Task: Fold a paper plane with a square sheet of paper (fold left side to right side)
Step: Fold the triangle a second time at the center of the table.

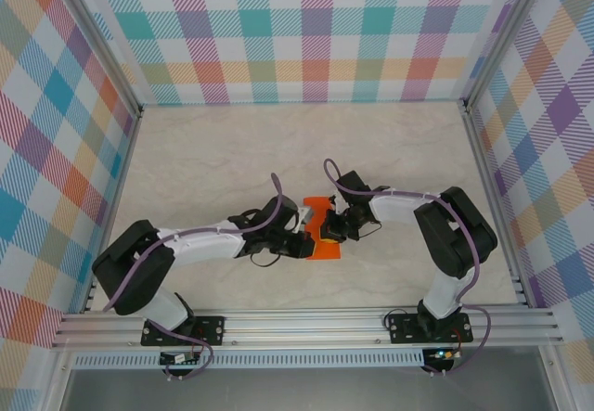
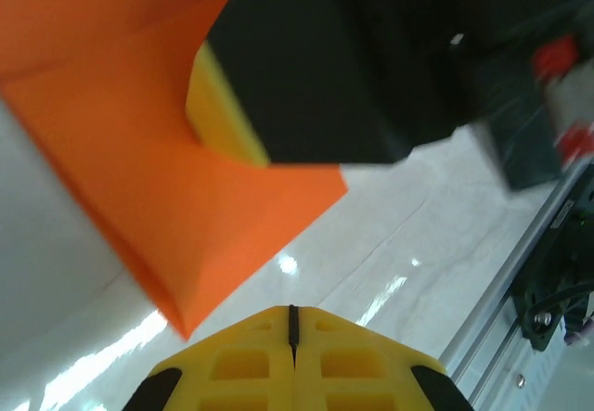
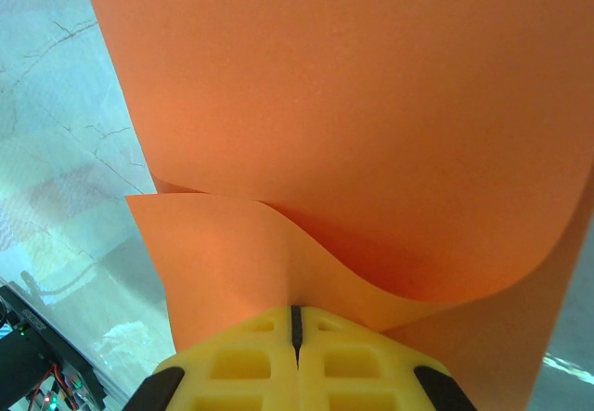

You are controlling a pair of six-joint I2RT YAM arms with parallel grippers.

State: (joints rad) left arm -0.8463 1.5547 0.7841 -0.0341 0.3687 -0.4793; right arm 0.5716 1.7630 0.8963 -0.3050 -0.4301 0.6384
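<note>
There is one square sheet of paper [image 1: 327,247], bright orange, two arms and two grippers, one marbled table [image 1: 232,151], three checked walls [image 1: 316,31] and one aluminium rail [image 1: 306,323] along the near edge. The sheet sits on the table just beyond the middle of that rail, with no finished dart shape to be seen.

The left gripper [image 1: 306,239] reaches in beyond the rail from the left of its middle. In its own wrist view its yellow fingers [image 2: 241,365] are pressed together with only a thin dark seam between them. The sheet's pointed corner [image 2: 186,323] ends just beside their tips, not between them.

The right gripper [image 1: 332,228] comes in beyond the rail from the right of its middle. Its fingers [image 3: 343,365] are likewise closed tight, and the curled orange sheet [image 3: 353,133] runs down into the seam at their tips, so it is pinched there and lifted into a wave.

From above, both wrists cover most of the sheet, so its full outline and any creases are hidden. In the left wrist view the right gripper's black body [image 2: 353,58] is blurred and cut off at the top. A yellow patch [image 2: 218,114] beside it may be the paper's reverse or a finger; I cannot tell which. The sheet's edges run out of the right wrist view.
</note>
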